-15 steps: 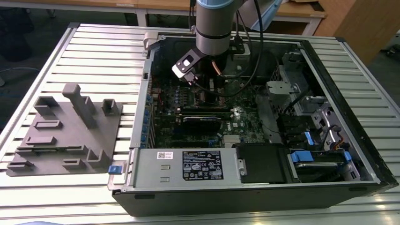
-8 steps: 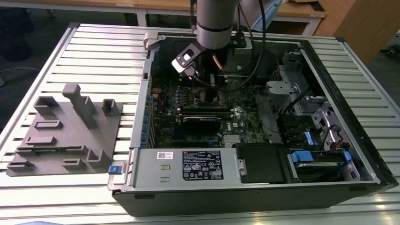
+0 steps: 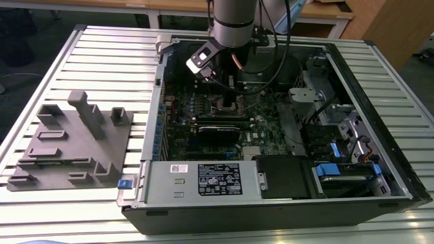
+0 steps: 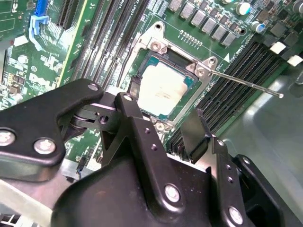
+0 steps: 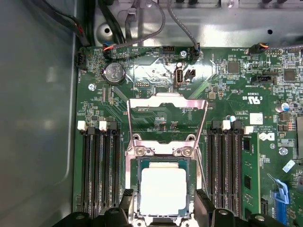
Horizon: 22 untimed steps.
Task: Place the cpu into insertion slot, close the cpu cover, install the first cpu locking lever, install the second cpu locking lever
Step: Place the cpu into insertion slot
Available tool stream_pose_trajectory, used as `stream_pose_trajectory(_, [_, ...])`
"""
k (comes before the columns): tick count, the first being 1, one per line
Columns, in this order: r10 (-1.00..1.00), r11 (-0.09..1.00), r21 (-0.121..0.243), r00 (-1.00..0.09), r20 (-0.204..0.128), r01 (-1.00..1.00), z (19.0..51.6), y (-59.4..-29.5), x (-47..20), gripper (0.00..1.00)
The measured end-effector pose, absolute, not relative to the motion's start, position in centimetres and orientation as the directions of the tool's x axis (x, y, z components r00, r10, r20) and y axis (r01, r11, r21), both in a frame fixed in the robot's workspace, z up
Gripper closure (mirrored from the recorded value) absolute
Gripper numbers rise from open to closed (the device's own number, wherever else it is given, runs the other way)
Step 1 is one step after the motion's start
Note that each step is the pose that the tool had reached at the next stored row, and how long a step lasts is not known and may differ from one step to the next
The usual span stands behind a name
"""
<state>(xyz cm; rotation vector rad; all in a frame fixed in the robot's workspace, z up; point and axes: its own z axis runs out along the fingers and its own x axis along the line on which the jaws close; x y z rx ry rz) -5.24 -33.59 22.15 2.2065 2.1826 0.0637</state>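
Already the cpu [image 5: 163, 191] sits flat inside the insertion slot [image 5: 161, 151], its pale metal top facing up in both wrist views. The gripper [image 5: 164, 196] hangs directly above the insertion slot with its black fingers [image 5: 202, 205] spread wide, one on each side of the slot and clear of the chip, so it holds nothing. In the second wrist view the gripper [image 4: 158, 109] shows the same spread, with the cpu [image 4: 163, 90] lying between the two fingers.

The cpu cover [image 5: 165, 100] is open. It is swung back from the insertion slot's hinged edge and lies over the green board beyond it, with board parts visible through its square window. A thin locking lever [image 4: 246, 82] juts out from a corner of the insertion slot, raised and unlatched. Long black memory slots [image 5: 99, 170] run along both sides of the insertion slot.

In the exterior view the arm [image 3: 234, 15] reaches down into the open computer case [image 3: 379, 193], which rests on a slatted metal surface [image 3: 101, 51]. A grey fixture block [image 3: 68, 142] lies outside the case, well apart from the insertion slot.
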Motion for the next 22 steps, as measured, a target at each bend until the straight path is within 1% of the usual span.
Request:
stream_pose_trajectory(5, [1.000,-0.011,0.055,0.011,0.003,0.998,22.17,-33.59,-5.24,0.40])
stream_pose_trajectory(6, [1.000,-0.011,0.055,0.011,0.003,0.998,22.18,-33.59,-5.24,0.47])
stream_pose_trajectory(7, [1.000,-0.011,0.055,0.011,0.003,0.998,22.18,-33.60,-5.24,0.47])
stream_pose_trajectory(8, [1.000,-0.011,0.055,0.011,0.003,0.998,22.19,-33.60,-5.24,0.53])
stream_pose_trajectory(9, [1.000,-0.011,0.055,0.011,0.003,0.998,22.19,-33.59,-5.24,0.53])
stream_pose_trajectory(12, [1.000,-0.011,0.055,0.011,0.003,0.998,22.20,-33.59,-5.24,0.71])
stream_pose_trajectory(13, [1.000,-0.011,0.055,0.011,0.003,0.998,22.20,-33.59,-5.24,0.71])
stream_pose_trajectory(14, [1.000,-0.011,0.055,0.011,0.003,0.998,22.20,-33.59,-5.24,0.76])
stream_pose_trajectory(15, [1.000,-0.011,0.055,0.011,0.003,0.998,22.21,-33.60,-5.24,0.76])
stream_pose_trajectory(17, [1.000,-0.011,0.055,0.011,0.003,0.998,22.21,-33.59,-5.24,0.88])
stream_pose_trajectory(19, [1.000,-0.011,0.055,0.011,0.003,0.998,22.22,-33.60,-5.24,0.90])
stream_pose_trajectory(22, [1.000,-0.011,0.055,0.011,0.003,0.998,22.23,-33.60,-5.24,0.90])
